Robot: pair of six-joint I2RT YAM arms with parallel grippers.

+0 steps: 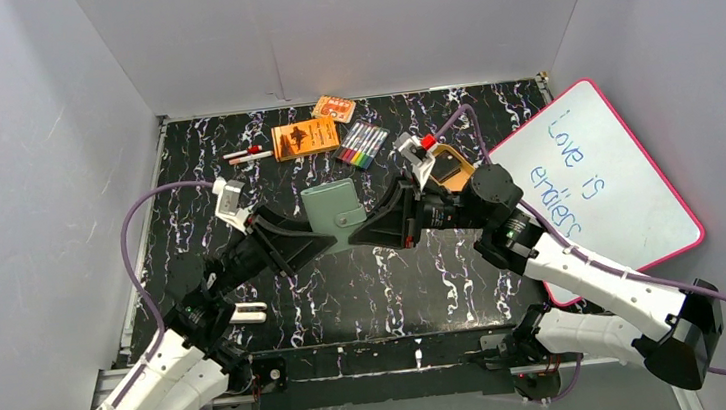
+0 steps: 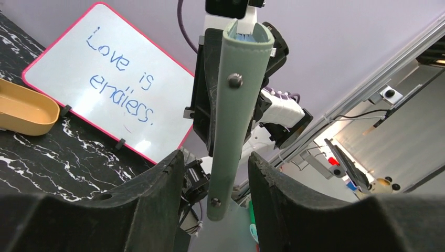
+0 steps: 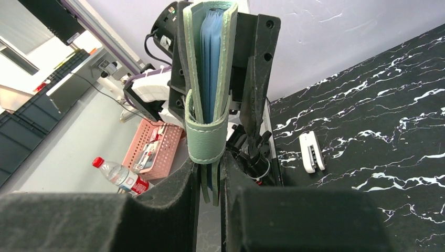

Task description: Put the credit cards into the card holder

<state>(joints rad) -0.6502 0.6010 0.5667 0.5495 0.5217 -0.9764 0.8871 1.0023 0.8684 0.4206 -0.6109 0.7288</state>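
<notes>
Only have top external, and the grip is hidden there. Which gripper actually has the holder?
Observer: The right gripper is clamped on the holder, at its tab edge.
Operator: And the left one?
Observer: The left gripper is open. Its fingers stand either side of the holder with a gap on both sides.
</notes>
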